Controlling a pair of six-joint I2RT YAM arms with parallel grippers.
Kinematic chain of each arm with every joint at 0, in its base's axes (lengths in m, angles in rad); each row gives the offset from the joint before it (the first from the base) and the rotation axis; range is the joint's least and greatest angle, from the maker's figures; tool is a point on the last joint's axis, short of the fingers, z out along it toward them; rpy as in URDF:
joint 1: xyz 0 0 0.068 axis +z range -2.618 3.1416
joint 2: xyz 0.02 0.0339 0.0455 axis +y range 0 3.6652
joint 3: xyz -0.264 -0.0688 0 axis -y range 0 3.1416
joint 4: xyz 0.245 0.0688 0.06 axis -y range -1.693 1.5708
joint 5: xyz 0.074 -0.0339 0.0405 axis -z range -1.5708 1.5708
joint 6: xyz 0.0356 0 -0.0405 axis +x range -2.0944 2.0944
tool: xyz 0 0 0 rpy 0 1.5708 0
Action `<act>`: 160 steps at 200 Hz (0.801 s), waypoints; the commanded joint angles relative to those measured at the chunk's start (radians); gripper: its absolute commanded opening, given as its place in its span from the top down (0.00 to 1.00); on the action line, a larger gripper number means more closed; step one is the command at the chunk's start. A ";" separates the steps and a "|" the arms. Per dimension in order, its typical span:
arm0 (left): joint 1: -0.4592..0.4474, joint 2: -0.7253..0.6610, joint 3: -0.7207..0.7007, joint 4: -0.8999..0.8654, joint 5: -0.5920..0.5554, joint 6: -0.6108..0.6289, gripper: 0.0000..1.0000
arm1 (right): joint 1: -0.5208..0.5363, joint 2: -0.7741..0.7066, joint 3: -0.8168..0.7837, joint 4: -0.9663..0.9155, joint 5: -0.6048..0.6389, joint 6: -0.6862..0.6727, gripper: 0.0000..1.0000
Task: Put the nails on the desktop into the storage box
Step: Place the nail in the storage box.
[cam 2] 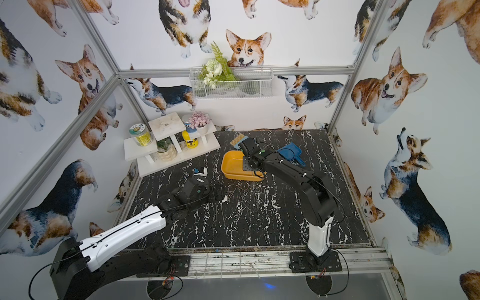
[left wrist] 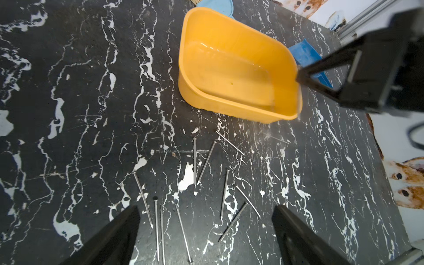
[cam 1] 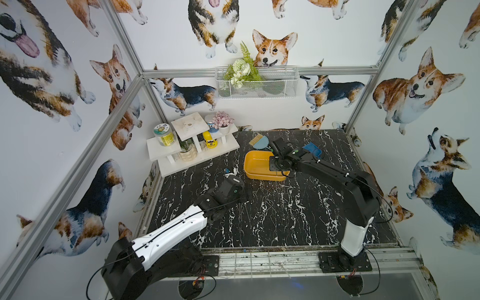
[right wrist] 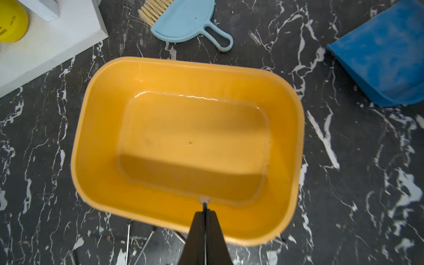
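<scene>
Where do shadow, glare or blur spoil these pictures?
Right wrist view: a dark shadow covers the storage box floor beside the right gripper, a glare line along the opposite edge. Left wrist view: the nails are sharp, the right gripper is blurred. Both top views: the nails look faint on the desktop.

Our left arm reaches forward low from its base, its wrist bent downward, and our left gripper hangs with its jaws spread wide. Our right arm stretches farther out and inward, its black forearm sloping down to the wrist. Our right gripper points down with its jaws pressed together, pinching a thin nail whose head sticks out just past the tips.
</scene>
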 commanded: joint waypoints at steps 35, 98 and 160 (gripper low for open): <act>0.000 -0.032 -0.016 0.002 0.018 -0.023 0.03 | -0.047 0.147 0.091 0.068 -0.034 -0.052 1.00; 0.001 -0.054 -0.066 0.009 0.014 -0.040 0.01 | -0.052 0.250 0.169 0.036 -0.025 -0.100 1.00; 0.002 -0.056 -0.047 -0.002 0.012 -0.044 0.00 | -0.052 0.162 0.107 0.135 -0.081 -0.177 0.60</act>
